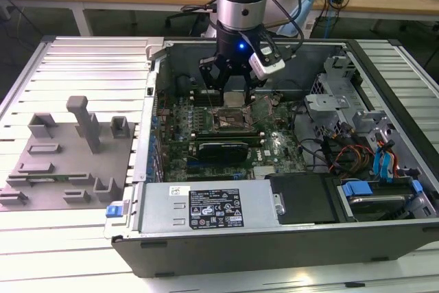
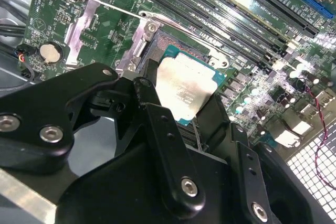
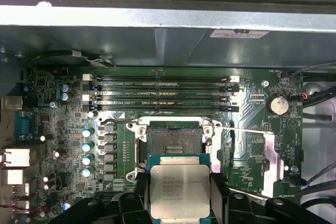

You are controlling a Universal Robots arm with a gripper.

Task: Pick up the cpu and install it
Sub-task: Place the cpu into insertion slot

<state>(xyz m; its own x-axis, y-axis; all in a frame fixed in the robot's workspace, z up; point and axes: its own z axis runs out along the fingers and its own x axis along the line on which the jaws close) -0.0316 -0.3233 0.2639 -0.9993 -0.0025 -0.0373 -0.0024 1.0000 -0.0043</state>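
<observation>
**A:** While the arm hangs over the open computer case [image 1: 274,255], where is the cpu [image 1: 233,97]?

**B:** In the claw [image 1: 233,91]. In both wrist views the black fingers [image 2: 149,95] are clenched on two opposite edges of the cpu [image 2: 185,91], with its silver top facing up and its green rim showing.

**A:** And how does it lie to the socket [image 1: 233,120]?

**B:** In the exterior view the claw sits at twelve o'clock from the socket, just beside it. In the first wrist view the cpu [image 3: 179,190] overlaps one edge of the open socket [image 3: 174,139], whose dark contact field lies uncovered. I cannot tell whether they touch.

**A:** What else is on the motherboard [image 3: 63,129]?

**B:** Memory slots [image 3: 163,90] run along the far side of the socket, and a coin cell [image 3: 278,104] sits well apart from it.

**A:** Outside the case?

**B:** In the exterior view a grey fixture tray [image 1: 62,162] lies on the ribbed worktop [image 1: 68,60] at nine o'clock from the case. The power supply [image 1: 212,207] sits at six o'clock from the socket.
</observation>
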